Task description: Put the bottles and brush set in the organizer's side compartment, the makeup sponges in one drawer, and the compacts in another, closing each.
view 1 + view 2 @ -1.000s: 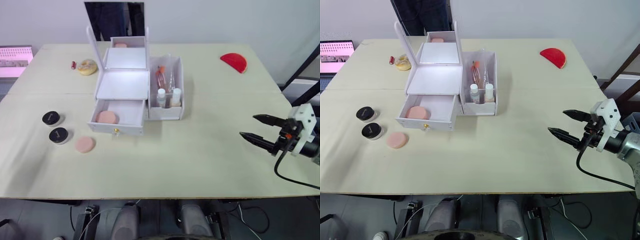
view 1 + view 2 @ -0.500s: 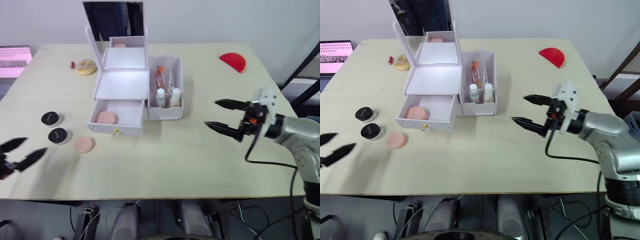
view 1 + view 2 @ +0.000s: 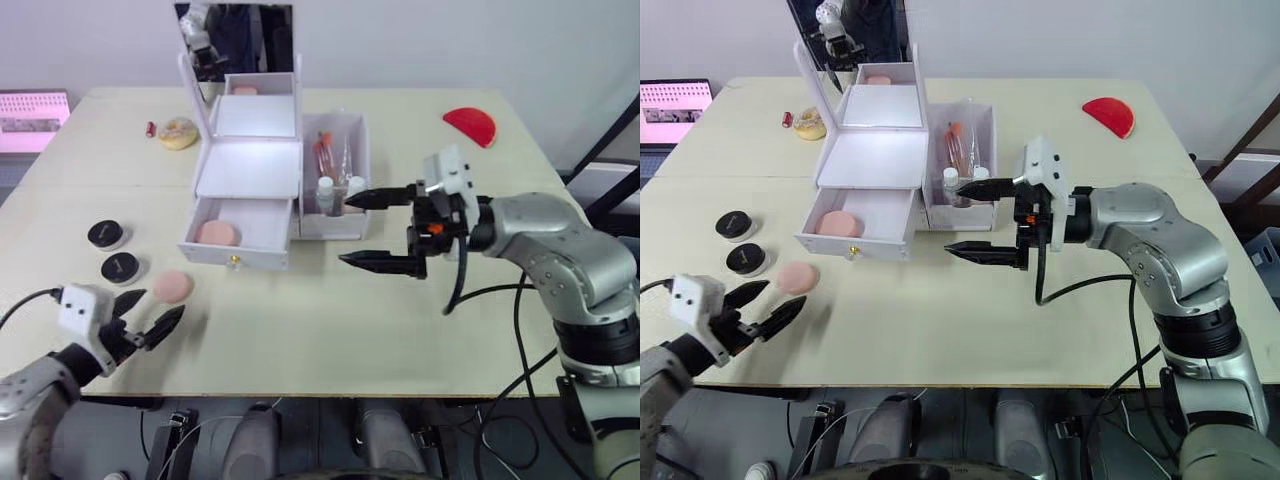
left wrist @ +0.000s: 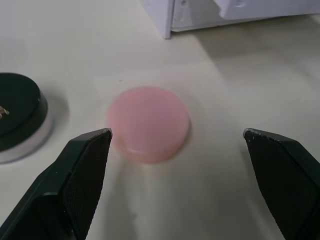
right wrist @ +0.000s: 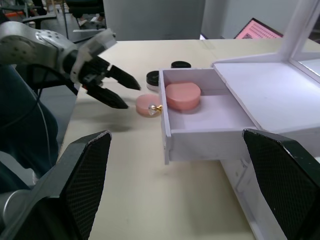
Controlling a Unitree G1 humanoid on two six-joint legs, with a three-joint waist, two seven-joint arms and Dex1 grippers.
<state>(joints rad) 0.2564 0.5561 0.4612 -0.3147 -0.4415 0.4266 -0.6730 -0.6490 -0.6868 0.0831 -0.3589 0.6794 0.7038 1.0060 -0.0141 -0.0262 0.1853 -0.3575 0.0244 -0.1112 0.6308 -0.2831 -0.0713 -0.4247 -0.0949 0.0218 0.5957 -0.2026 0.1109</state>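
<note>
Both of my arms have swung inward since a moment ago: my right tool [image 3: 372, 229] now hangs spread wide in front of the organizer [image 3: 250, 170], and my left tool [image 3: 148, 314] has come up over the surface [image 3: 330, 320], also spread wide, just short of the loose makeup sponge [image 3: 172, 286]. That pink sponge lies flat beside the two black-lidded compacts [image 3: 112, 251]. A second sponge [image 3: 216, 233] sits inside the lower drawer [image 3: 240, 232], which stands pulled open. Two white-capped bottles [image 3: 337, 194] and the brush set [image 3: 322, 152] stand in the side compartment [image 3: 356, 215]. A red half-round case [image 3: 471, 125] lies well apart.
</note>
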